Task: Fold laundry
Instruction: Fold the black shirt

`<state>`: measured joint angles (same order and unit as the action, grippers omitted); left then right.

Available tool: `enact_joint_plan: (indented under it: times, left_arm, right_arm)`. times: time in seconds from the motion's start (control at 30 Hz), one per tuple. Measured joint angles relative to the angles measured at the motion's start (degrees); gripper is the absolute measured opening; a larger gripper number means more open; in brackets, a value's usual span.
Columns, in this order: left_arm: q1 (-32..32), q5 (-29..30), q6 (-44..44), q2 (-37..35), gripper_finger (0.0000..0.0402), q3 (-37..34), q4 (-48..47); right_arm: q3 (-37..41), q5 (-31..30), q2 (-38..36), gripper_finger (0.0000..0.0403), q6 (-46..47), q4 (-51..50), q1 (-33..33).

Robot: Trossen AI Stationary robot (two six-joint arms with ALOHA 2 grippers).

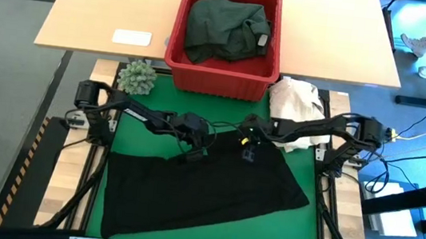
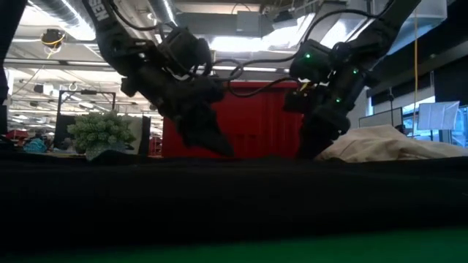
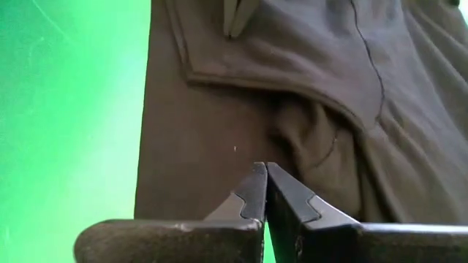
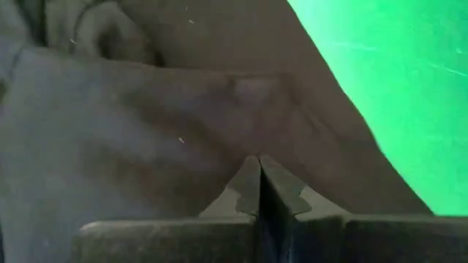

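A black garment [image 1: 197, 190] lies spread flat on the green mat [image 1: 297, 226], wide side toward the near edge. My left gripper [image 1: 191, 153] is shut, slanting down over the garment's far edge left of its middle. In the left wrist view its tips [image 3: 265, 175] meet with nothing between them, over a seamed, puckered part of the cloth [image 3: 307, 131]. My right gripper [image 1: 248, 149] is shut too, slanting down over the far edge a little to the right. Its tips [image 4: 258, 164] meet over smooth cloth [image 4: 146, 131]. My left gripper points down at a slant at the garment's far edge; whether its shut tips [image 2: 219, 146] touch the cloth I cannot tell. My right gripper does the same a little to the right, and whether its tips [image 2: 311, 150] touch the cloth I cannot tell either.
A red basket [image 1: 174, 51] with a dark green garment [image 1: 227, 29] stands on the wooden table beyond the mat. A cream-white cloth heap [image 1: 295, 101] lies at the mat's far right corner, a spiky green plant [image 1: 137, 77] at its far left.
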<state>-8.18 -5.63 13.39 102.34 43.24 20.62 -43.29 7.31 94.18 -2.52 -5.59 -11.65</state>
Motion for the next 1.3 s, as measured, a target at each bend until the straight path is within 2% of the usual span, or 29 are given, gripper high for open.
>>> enact_joint_plan:
  times: [0.23,0.43,0.63,0.87,0.97,1.2,1.3]
  left_arm:
    - [0.0,0.6,0.1,0.7,0.0054,0.0,-0.6]
    - [0.0,0.6,1.3,0.7,0.0085,0.0,-0.5]
    - [0.1,-0.6,1.6,0.7,0.009,0.0,-0.5]
    - [0.1,-1.4,2.7,0.6,0.0091,0.0,-0.4]
    - [0.3,-1.8,2.9,0.6,0.0091,0.0,-0.4]
    - [1.4,-2.5,3.0,0.5,0.0091,0.0,-0.4]
    - [1.5,-2.6,3.0,0.5,0.0091,0.0,-0.4]
  right_arm:
    - [0.0,5.8,2.8,0.0002,0.9,4.8,0.1]
    - [0.0,7.3,3.2,0.0005,0.9,7.6,0.0]
    - [-1.7,2.3,1.5,0.0029,-3.3,5.5,0.0]
    - [-5.3,-0.4,1.5,0.0105,-5.4,-0.3,-0.1]
    - [-5.4,-0.8,1.6,0.0125,-5.3,-1.7,-0.5]
    - [-5.4,-3.3,5.0,0.0133,-5.6,-3.0,-1.0]
    - [-5.6,-2.4,6.7,0.0134,-5.7,-1.1,-2.1]
